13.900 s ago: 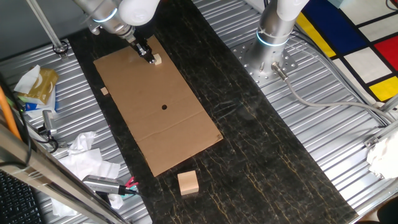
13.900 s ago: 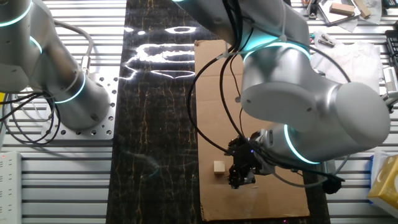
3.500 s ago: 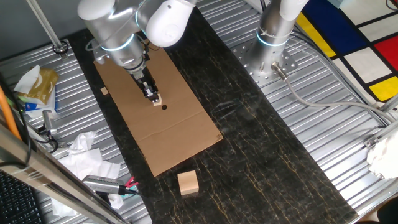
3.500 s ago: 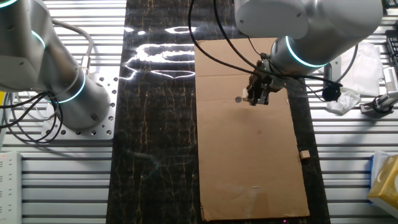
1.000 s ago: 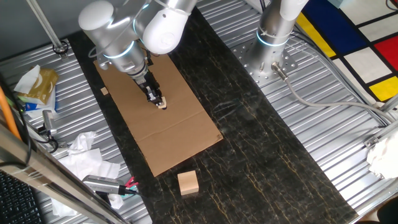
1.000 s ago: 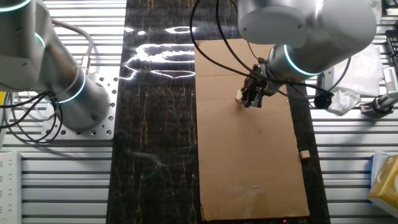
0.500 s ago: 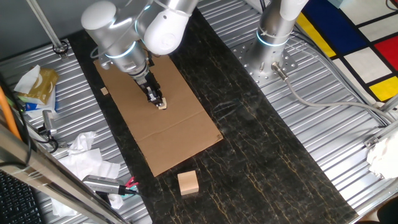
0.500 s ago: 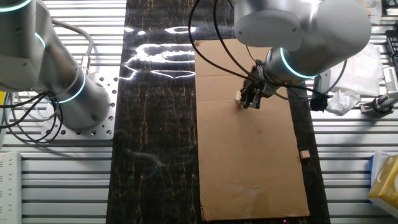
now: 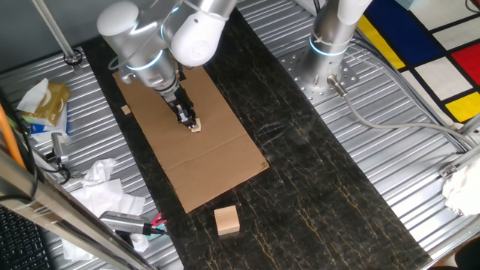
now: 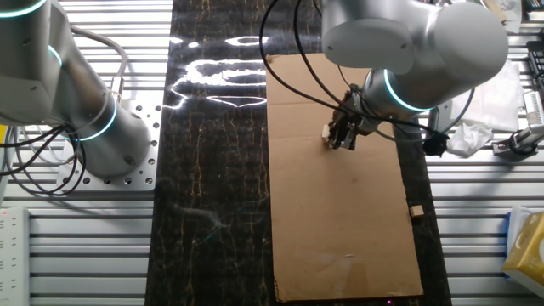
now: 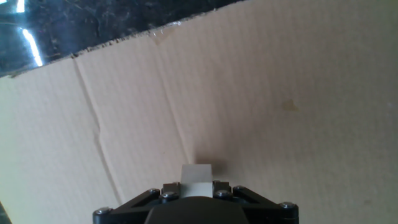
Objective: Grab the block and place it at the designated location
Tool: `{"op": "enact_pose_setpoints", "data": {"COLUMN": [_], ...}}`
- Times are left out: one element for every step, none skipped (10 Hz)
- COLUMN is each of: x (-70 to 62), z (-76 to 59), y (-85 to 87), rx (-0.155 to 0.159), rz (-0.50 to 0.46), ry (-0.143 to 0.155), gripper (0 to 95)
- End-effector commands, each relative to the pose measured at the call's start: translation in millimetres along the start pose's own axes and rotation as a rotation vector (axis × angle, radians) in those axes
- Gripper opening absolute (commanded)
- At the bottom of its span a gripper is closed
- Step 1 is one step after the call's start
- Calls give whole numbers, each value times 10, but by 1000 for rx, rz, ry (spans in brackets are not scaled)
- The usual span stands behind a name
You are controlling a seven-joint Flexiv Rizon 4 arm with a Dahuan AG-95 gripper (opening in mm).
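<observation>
The block (image 9: pixel 196 127) is a tiny pale beige cube held low over the middle of the brown cardboard sheet (image 9: pixel 214 161). My gripper (image 9: pixel 192 124) is shut on it and points down at the sheet. The other fixed view shows the block (image 10: pixel 327 132) at the left of the gripper (image 10: pixel 337 136). In the hand view the block (image 11: pixel 196 173) sits between my fingers, just above the cardboard (image 11: pixel 280 74). The designated location is hidden; no black dot shows in any view, and the block and fingers cover the spot where it would lie.
A larger tan wooden block (image 9: pixel 226 220) lies on the dark mat in front of the sheet. A small flat chip (image 9: pixel 126 111) rests beside the sheet's edge, also in the other fixed view (image 10: pixel 416 210). A second arm's base (image 9: pixel 330 41) stands at the back; crumpled paper (image 9: pixel 101 187) clutters the left.
The block lay on the sheet's far end with the gripper beside it; now the gripper holds it over the sheet's middle. In the last second it has barely shifted.
</observation>
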State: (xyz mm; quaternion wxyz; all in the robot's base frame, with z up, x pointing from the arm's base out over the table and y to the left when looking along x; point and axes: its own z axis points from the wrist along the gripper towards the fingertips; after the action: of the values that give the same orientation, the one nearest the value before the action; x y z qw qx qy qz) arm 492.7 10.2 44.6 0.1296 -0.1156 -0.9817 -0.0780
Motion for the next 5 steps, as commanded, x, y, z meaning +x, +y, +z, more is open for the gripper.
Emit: {"op": "enact_pose_setpoints", "data": {"x": [-1, 0, 2, 3, 3], "z": [6, 8, 13, 19, 23], "y": [1, 0, -4, -7, -9], "rx": [2, 2, 2, 2, 2], "rz": [0, 0, -3, -3, -3], "ry": [5, 5, 7, 8, 9], "gripper": [0, 0, 0, 0, 0]}}
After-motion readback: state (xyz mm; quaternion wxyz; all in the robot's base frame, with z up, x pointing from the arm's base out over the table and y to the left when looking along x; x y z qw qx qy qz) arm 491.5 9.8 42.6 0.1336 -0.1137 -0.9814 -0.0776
